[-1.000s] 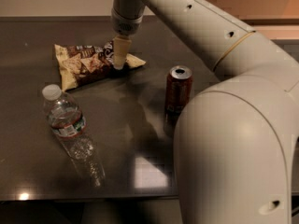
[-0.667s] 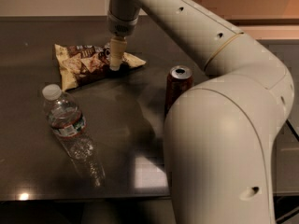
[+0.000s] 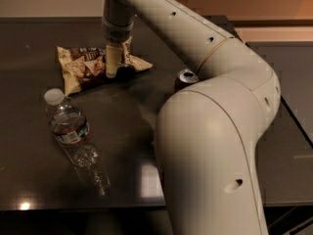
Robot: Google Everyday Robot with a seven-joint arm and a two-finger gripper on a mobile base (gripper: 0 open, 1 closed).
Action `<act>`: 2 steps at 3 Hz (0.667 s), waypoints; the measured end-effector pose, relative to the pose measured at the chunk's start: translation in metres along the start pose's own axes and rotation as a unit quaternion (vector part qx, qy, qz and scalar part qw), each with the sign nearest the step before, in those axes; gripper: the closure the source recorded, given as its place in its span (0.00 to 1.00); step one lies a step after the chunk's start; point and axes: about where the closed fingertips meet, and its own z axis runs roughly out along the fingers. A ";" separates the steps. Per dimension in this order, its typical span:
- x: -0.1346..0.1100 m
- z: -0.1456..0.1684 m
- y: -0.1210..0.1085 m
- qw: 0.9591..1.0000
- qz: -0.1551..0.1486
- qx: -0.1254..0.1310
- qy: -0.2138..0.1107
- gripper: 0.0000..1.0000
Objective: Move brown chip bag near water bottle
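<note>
The brown chip bag (image 3: 85, 66) lies flat on the dark table (image 3: 39, 180) at the back left. The water bottle (image 3: 73, 133) stands upright in front of it, white cap on top, about a hand's width away. My gripper (image 3: 112, 67) points steeply down onto the right-middle part of the bag and touches or nearly touches it. My arm covers part of the bag's right side.
A red-brown soda can (image 3: 185, 78) stands right of the bag, partly hidden behind my arm's large elbow (image 3: 215, 151), which fills the right foreground. The table's front edge runs along the bottom. A tan wall is behind.
My gripper has shifted a little left over the bag and my elbow has swung further into the foreground. The bag, bottle and can have not moved.
</note>
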 end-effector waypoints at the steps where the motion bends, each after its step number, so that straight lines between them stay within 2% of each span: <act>1: -0.008 0.010 0.001 1.000 -0.005 -0.011 0.000 0.00; 2: -0.015 0.015 0.004 1.000 -0.010 -0.018 -0.001 0.18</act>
